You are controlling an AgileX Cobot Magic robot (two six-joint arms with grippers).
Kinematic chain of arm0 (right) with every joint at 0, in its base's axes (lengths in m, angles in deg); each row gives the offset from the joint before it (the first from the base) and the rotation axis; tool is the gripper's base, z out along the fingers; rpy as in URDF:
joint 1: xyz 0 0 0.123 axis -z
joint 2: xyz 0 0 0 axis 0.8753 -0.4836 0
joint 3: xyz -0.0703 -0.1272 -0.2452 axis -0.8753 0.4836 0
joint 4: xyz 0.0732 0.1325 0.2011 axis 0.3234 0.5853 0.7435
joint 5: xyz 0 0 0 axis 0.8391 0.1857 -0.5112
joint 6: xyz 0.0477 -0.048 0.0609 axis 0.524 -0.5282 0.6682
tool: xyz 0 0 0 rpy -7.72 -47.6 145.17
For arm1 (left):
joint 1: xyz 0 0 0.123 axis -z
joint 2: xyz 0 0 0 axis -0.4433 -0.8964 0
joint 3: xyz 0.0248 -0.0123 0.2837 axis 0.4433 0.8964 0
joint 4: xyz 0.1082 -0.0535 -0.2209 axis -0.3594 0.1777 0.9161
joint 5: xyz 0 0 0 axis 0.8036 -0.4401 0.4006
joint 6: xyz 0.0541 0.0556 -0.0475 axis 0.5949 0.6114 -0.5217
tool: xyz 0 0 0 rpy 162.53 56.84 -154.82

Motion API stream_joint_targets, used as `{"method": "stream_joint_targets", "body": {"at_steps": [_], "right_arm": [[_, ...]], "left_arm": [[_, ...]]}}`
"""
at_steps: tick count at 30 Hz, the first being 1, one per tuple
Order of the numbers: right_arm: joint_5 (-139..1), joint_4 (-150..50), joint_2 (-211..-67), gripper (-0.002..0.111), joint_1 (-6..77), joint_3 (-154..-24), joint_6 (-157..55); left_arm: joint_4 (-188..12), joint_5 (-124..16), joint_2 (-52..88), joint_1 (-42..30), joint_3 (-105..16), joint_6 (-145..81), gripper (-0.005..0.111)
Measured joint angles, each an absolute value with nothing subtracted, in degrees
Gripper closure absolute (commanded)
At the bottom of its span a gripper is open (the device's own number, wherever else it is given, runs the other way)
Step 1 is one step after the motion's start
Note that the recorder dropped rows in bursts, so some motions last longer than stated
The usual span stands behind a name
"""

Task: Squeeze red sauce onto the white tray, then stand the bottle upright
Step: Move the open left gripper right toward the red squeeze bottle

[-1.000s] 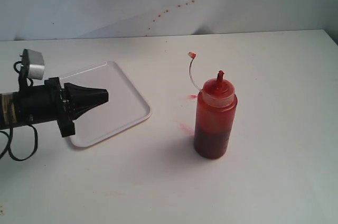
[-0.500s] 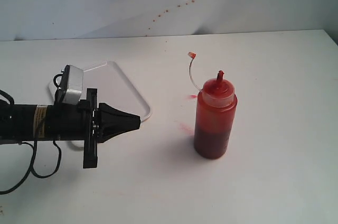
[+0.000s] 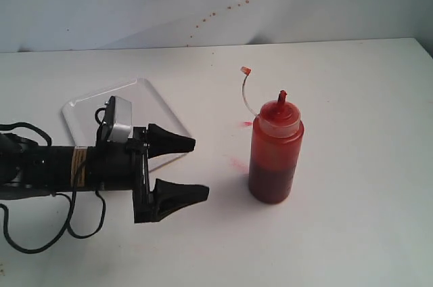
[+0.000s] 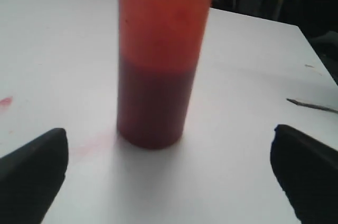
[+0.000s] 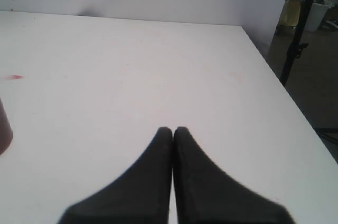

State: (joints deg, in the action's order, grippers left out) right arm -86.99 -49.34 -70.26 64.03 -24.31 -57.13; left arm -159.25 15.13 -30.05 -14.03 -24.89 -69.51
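The bottle (image 3: 275, 151) stands upright on the table right of centre, translucent with red sauce inside, its pale cap and red-stained nozzle on top and the thin tethered tip cap (image 3: 246, 70) curling up to the left. My left gripper (image 3: 200, 168) is open, its black fingers spread, a short way left of the bottle and pointing at it. In the left wrist view the bottle (image 4: 158, 60) stands ahead, centred between the fingers (image 4: 31, 176). The white tray (image 3: 155, 107) lies behind the left arm, partly hidden. I see no red sauce blob on it. My right gripper (image 5: 173, 129) is shut, empty.
Faint pinkish-red smears (image 3: 238, 162) mark the table left of the bottle, with another (image 3: 247, 124) near the cap tether. Red specks dot the back wall (image 3: 223, 11). The table's right edge (image 5: 274, 76) drops off beside the right gripper.
The left arm has swung right from over the tray toward the bottle, and its gripper has gone from shut to open. The bottle has not moved.
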Motion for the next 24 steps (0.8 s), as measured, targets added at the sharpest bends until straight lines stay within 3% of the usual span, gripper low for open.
{"method": "stream_joint_targets", "body": {"at_steps": [15, 24], "right_arm": [[-87.0, -49.3, -70.3, 0.108, 64.0, -24.3, -57.1], [-87.0, -49.3, -70.3, 0.108, 64.0, -24.3, -57.1]], "left_arm": [[-148.5, 14.5, -30.0, -14.0, -26.0, -65.5, 0.002], [-155.0, 8.4, -34.6, -14.0, -39.6, -72.4, 0.002]]}}
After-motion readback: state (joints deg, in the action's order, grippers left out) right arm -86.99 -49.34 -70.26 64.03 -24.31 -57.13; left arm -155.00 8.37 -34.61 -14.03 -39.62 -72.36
